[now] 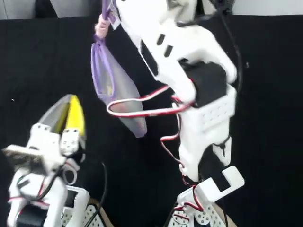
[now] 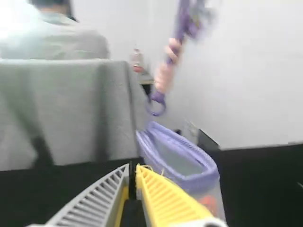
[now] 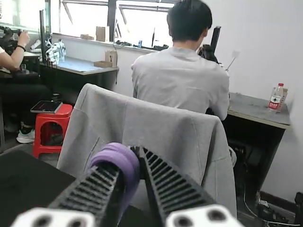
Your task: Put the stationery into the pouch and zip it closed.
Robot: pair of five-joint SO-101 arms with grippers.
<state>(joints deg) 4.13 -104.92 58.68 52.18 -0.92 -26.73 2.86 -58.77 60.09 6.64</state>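
A pouch (image 1: 116,94) with clear sides and a purple zipper rim hangs in the air above the black table (image 1: 265,71). It dangles from a pink charm (image 1: 102,28) and a purple loop. Beyond the top of the high view my right gripper (image 1: 108,12) is shut on the purple loop (image 3: 116,163), which sits between its black fingers (image 3: 138,153). My left gripper (image 1: 71,99), with one yellow and one grey finger, is low and in front of the pouch, apart from it. Its fingers (image 2: 131,166) are shut with nothing held. The left wrist view looks at the pouch (image 2: 184,161), whose mouth gapes slightly, with something orange inside.
Red and white cables (image 1: 142,111) from the right arm loop across the pouch's lower half. The right arm's white body (image 1: 203,109) fills the middle of the table. Behind the table stands a chair with a grey jacket (image 3: 142,132).
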